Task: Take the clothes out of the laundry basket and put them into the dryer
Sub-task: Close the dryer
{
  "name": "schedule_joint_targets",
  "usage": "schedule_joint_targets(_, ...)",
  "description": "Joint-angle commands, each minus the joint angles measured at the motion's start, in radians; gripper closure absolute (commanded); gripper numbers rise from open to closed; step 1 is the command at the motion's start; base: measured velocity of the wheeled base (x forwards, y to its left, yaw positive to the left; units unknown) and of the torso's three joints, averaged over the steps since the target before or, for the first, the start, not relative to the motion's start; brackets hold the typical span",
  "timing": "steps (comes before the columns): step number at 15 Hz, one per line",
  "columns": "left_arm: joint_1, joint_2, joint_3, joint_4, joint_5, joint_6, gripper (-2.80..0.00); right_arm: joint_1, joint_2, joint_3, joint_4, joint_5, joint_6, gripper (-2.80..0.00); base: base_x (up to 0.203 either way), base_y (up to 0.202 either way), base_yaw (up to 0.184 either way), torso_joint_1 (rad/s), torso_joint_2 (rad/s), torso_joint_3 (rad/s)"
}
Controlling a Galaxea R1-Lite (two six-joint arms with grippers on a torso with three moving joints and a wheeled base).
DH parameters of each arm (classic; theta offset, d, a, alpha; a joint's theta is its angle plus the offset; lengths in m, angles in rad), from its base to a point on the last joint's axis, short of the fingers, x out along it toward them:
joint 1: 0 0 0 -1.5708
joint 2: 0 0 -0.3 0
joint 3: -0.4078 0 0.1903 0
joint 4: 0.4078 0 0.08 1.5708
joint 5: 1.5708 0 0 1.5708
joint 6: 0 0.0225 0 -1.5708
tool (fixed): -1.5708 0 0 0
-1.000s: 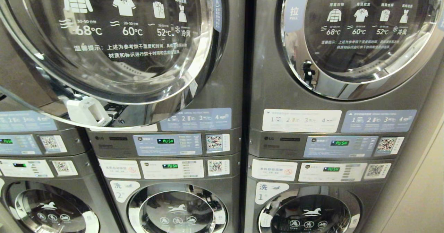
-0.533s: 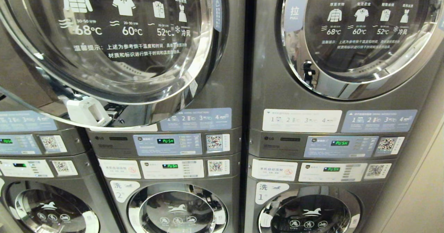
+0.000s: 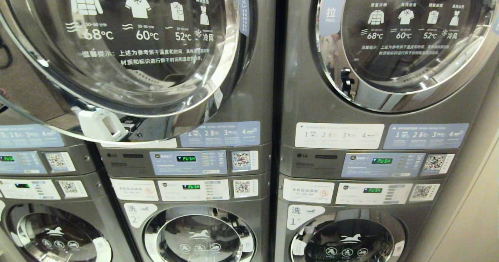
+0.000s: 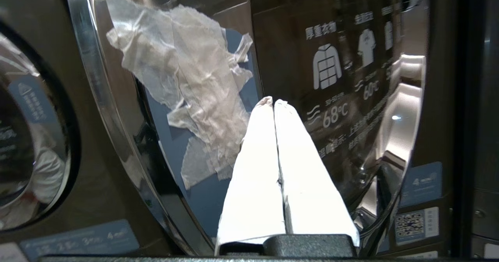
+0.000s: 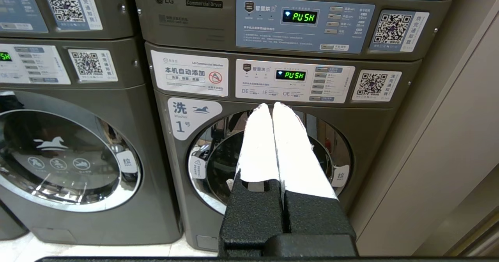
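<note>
Facing you is the stacked dryer [image 3: 187, 137], its big glass door [image 3: 124, 47] swung ajar. Clothes and basket aren't visible; expect soft, light fabric, so pinch a bunched fold. Your left gripper [image 4: 273, 102] near the door glass and parked right gripper [image 5: 269, 106] have jaws pressed together, empty.
</note>
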State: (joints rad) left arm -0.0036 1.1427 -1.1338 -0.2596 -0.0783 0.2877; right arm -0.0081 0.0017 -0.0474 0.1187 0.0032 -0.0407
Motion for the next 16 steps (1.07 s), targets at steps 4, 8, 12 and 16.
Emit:
schedule_joint_targets(4,0.002,0.060,0.005,-0.007,0.087,-0.004,0.00,0.000,0.000,0.001,0.001,-0.003,0.007,0.00,0.000,0.000,0.000,0.000,0.00,0.000)
schedule_joint_targets(8,0.004,0.066,0.005,-0.010,0.160,-0.004,0.00,0.000,0.000,0.001,-0.001,-0.003,0.007,0.00,0.000,0.000,0.000,0.000,0.00,0.000)
schedule_joint_targets(12,0.004,0.057,0.041,-0.014,0.176,-0.004,0.00,0.000,0.000,0.001,-0.001,-0.003,0.005,0.00,0.000,0.000,0.000,0.000,0.00,0.000)
schedule_joint_targets(16,0.004,0.096,0.042,-0.018,0.173,-0.050,0.00,0.000,0.000,0.001,0.001,-0.003,0.011,0.00,0.000,0.000,0.000,0.000,0.00,0.000)
